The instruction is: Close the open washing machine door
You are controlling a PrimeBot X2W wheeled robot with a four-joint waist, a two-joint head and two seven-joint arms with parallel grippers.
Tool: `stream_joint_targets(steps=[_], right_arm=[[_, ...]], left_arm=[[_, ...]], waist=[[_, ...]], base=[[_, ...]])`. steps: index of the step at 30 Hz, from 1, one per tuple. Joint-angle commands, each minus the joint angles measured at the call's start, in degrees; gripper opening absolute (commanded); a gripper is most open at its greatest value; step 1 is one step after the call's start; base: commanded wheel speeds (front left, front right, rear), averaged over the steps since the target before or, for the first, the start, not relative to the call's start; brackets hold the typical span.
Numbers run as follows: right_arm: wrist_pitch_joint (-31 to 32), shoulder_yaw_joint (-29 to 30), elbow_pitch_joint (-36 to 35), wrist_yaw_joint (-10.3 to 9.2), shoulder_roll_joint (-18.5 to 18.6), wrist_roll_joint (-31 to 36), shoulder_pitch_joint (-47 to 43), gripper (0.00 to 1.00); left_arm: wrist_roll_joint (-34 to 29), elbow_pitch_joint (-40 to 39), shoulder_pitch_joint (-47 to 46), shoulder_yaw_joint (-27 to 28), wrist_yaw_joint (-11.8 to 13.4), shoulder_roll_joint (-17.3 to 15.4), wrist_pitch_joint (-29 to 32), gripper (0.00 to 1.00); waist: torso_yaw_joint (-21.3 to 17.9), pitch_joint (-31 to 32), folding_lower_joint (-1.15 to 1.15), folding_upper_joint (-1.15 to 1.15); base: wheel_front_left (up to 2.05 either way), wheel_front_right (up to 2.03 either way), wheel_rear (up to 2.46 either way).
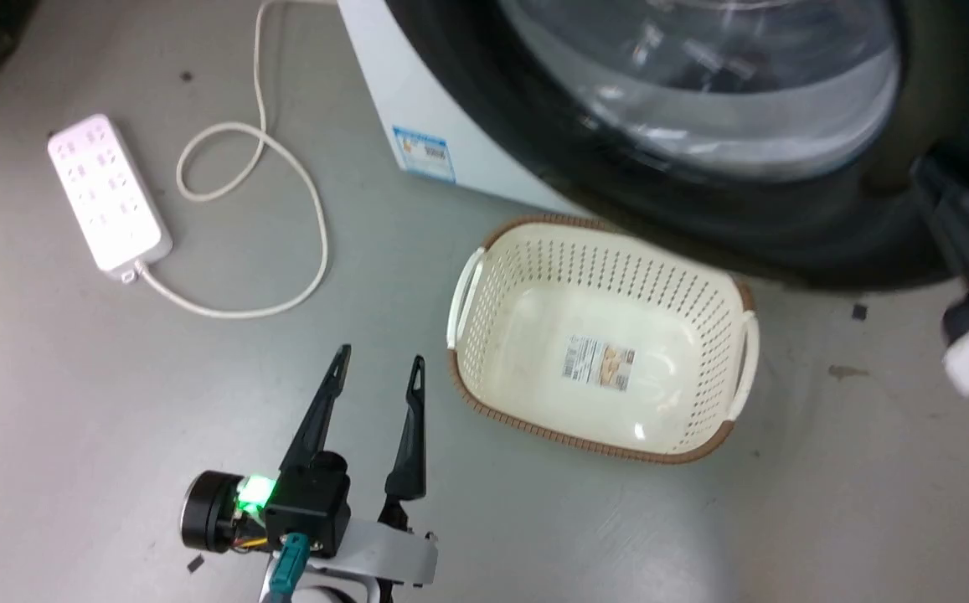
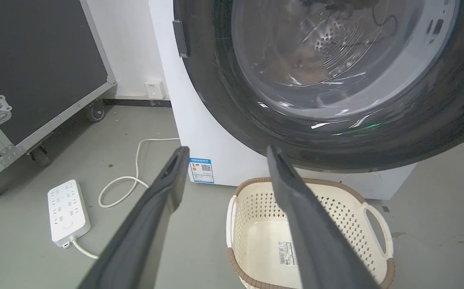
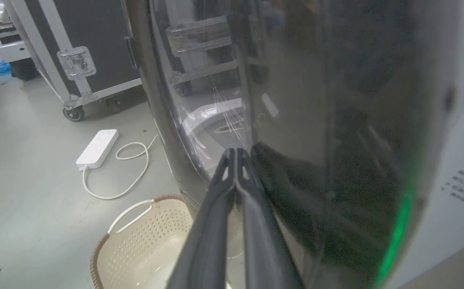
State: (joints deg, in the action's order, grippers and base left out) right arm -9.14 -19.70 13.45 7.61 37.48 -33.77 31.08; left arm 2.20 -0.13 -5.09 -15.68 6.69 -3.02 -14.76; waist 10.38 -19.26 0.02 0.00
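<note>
At the far left, one white power strip (image 1: 107, 194) with one looped cord (image 1: 283, 167) was seen on the grey floor. The left gripper (image 1: 379, 358) was held well above the floor with its two fingers spread wide and nothing between them. The washing machine door (image 1: 660, 218) lay well beyond and to the right of it. Just right of that gripper one cream basket (image 1: 618, 268) was set, its far rim tucked under the door's black ring. The washing machine (image 1: 409, 92) was cut off by the top edge, and one blue sticker (image 1: 424, 153) was counted on its front. In the left wrist view the door (image 2: 223, 100) was seen standing out from the machine's front, partly open and not latched. In the right wrist view the right gripper (image 3: 236, 152) was seen with fingers pressed together, empty, tips set against the door (image 3: 336, 120) at the glass edge.
</note>
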Motion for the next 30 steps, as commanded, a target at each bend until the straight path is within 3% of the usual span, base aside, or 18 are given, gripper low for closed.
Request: stream_joint_targets(steps=[1,7,15,27,28,29,30], right_arm=[[0.26,0.01,1.52,-0.12,0.82,-1.33,2.88,0.00],[1.51,-0.12,9.52,-0.12,1.77,-4.69,12.07,0.00],[1.81,2.27,21.08,-0.12,0.30,-5.74,20.87,0.00],[-2.50,-1.52,29.16,-0.12,-3.24,-6.41,22.80,0.00],[-3.14,-2.25,28.91,-0.12,-3.59,-6.60,21.93,0.27],[-3.77,-2.88,28.49,-0.12,-3.93,-6.84,20.88,1.00],[-4.39,-3.37,28.10,-0.12,-4.26,-6.92,19.65,1.00]], left_arm=[[0.16,-0.33,-1.13,-0.17,0.46,0.03,-0.24,1.00],[0.30,-0.24,-2.51,-1.19,1.34,0.08,-0.24,1.00],[0.58,0.09,-3.78,-2.22,1.98,0.11,-0.24,1.00],[0.48,1.16,-3.77,-1.57,1.75,0.02,-0.24,1.00],[0.59,1.31,-3.50,-1.32,1.64,-0.07,-0.24,1.00],[0.74,1.44,-3.16,-1.02,1.52,-0.19,-0.24,1.00],[0.92,1.57,-2.77,-0.66,1.39,-0.34,-0.24,1.00]], waist=[[0.67,-1.40,-0.02,0.00],[1.01,-2.91,-0.02,0.00],[0.90,-3.55,-0.02,0.00],[-1.08,0.15,-0.02,0.00],[-1.44,1.09,-0.02,0.00],[-1.84,2.04,-0.02,0.00],[-2.35,3.21,-0.02,0.00]], base=[[0.00,0.00,0.00],[0.00,0.00,0.00],[0.00,0.00,0.00],[0.00,0.00,0.00],[0.00,0.00,0.00],[0.00,0.00,0.00],[0.00,0.00,0.00]])
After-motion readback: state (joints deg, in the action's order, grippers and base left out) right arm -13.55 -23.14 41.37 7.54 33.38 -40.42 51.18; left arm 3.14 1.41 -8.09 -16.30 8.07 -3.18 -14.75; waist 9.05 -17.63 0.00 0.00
